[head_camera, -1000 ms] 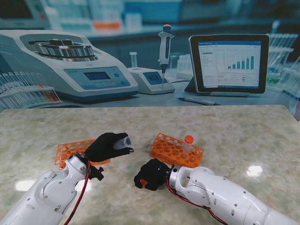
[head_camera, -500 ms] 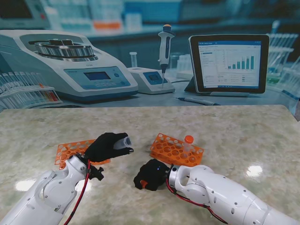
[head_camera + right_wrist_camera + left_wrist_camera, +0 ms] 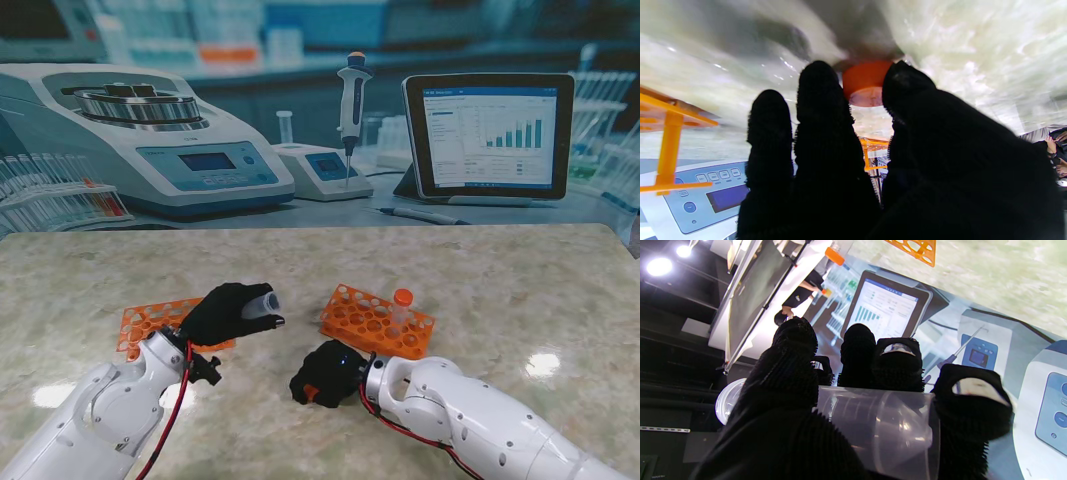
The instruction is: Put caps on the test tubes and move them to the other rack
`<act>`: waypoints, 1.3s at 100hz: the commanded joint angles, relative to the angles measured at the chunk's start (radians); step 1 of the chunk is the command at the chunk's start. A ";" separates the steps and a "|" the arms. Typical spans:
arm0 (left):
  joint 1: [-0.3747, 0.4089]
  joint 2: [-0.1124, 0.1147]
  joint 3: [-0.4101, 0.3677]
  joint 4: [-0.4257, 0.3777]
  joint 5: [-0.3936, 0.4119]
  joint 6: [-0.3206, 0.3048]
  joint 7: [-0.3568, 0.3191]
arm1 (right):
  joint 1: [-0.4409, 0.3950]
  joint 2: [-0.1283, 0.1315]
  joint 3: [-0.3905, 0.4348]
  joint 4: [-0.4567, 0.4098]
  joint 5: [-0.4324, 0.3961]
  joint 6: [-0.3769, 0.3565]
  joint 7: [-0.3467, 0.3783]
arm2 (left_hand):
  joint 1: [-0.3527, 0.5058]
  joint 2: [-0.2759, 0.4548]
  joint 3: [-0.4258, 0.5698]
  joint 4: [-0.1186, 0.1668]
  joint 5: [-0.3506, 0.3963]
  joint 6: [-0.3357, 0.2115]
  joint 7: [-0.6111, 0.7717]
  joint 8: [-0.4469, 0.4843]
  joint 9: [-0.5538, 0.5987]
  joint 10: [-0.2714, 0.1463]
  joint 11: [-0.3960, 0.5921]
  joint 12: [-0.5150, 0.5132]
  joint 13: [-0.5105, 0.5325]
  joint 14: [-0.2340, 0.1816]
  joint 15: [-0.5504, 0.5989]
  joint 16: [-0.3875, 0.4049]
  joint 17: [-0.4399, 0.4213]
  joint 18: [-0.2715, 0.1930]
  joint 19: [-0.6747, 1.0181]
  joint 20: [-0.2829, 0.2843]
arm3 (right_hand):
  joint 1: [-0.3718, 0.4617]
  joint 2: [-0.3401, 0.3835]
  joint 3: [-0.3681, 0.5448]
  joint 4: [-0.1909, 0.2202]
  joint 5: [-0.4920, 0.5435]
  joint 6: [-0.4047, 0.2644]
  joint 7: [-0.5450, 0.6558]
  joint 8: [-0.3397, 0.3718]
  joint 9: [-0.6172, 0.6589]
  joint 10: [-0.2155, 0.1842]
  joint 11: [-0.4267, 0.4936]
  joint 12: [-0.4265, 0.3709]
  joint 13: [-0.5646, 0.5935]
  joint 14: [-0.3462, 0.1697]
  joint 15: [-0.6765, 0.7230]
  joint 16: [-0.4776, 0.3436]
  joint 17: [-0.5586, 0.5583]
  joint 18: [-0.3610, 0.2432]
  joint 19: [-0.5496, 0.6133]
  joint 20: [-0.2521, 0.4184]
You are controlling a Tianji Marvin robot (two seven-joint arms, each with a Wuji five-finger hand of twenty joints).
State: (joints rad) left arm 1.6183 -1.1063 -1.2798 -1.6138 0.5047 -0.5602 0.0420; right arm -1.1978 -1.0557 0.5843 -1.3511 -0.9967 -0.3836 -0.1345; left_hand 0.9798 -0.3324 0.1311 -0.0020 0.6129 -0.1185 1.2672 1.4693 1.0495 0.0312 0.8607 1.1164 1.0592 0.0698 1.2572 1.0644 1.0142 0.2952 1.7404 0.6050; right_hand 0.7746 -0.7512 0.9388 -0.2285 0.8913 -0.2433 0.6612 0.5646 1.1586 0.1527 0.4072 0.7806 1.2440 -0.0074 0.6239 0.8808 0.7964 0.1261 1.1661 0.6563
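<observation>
My left hand [image 3: 228, 312] is shut on a clear, uncapped test tube [image 3: 266, 301], held off the table almost level with its open mouth toward the right. The left wrist view shows the tube [image 3: 873, 426] lying across the left hand [image 3: 786, 396]. My right hand [image 3: 325, 375] is down at the table, between the two racks and nearer to me. Its thumb and fingers pinch an orange cap [image 3: 311, 393], which the right wrist view shows as the cap [image 3: 865, 83] touching the table. A capped tube [image 3: 401, 310] stands in the right orange rack [image 3: 372, 322]. The left orange rack [image 3: 148, 322] lies partly behind my left hand.
Beyond the table's far edge is a lab backdrop with a centrifuge [image 3: 150, 140], a pipette [image 3: 352, 95] and a tablet [image 3: 490, 135]. The marble table [image 3: 520, 290] stretches to the right of the racks.
My right hand has shifted a little to the right with the orange cap. The left hand and its tube have not moved.
</observation>
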 commanded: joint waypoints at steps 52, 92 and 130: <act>0.004 0.002 0.001 -0.007 -0.001 0.000 -0.004 | -0.054 0.003 0.068 -0.056 -0.027 0.009 -0.020 | 0.003 0.049 0.000 -0.010 0.013 -0.059 0.075 0.049 0.004 -0.032 -0.013 -0.008 0.012 -0.015 -0.005 -0.011 0.022 -0.029 0.093 -0.023 | 0.129 0.057 0.155 0.064 0.061 0.010 0.028 0.020 0.098 -0.198 0.058 0.005 0.023 -0.034 0.030 -0.003 0.009 -0.015 0.027 -0.011; 0.001 0.002 0.005 -0.006 -0.003 0.001 -0.007 | -0.078 0.006 0.103 -0.083 -0.043 0.006 -0.021 | 0.004 0.048 0.000 -0.010 0.012 -0.060 0.075 0.049 0.005 -0.033 -0.012 -0.008 0.012 -0.015 -0.005 -0.011 0.021 -0.029 0.092 -0.023 | 0.129 0.059 0.155 0.064 0.060 0.009 0.025 0.022 0.094 -0.195 0.056 0.004 0.021 -0.034 0.029 -0.004 0.010 -0.017 0.028 -0.012; 0.002 0.002 0.005 -0.007 -0.002 0.001 -0.007 | -0.054 0.002 0.069 -0.065 -0.052 0.023 -0.050 | 0.003 0.048 0.001 -0.010 0.012 -0.060 0.074 0.049 0.004 -0.033 -0.013 -0.008 0.012 -0.015 -0.005 -0.011 0.021 -0.029 0.092 -0.023 | 0.057 0.052 0.057 0.044 -0.092 0.042 0.016 -0.104 0.008 -0.171 -0.071 -0.083 -0.056 -0.015 -0.035 -0.009 -0.075 0.006 0.027 0.013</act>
State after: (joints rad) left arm 1.6178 -1.1060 -1.2751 -1.6152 0.5035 -0.5596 0.0395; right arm -1.2543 -1.0500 0.6617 -1.4216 -1.0466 -0.3653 -0.1870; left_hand 0.9798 -0.3323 0.1311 -0.0020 0.6129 -0.1185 1.2672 1.4693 1.0495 0.0295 0.8607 1.1164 1.0592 0.0698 1.2571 1.0644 1.0142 0.2952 1.7404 0.6050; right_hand 0.8487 -0.7063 1.0043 -0.1920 0.8559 -0.2168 0.6854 0.4887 1.1908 -0.0032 0.3655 0.7259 1.2086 -0.0237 0.6169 0.8808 0.7451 0.1253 1.1661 0.6562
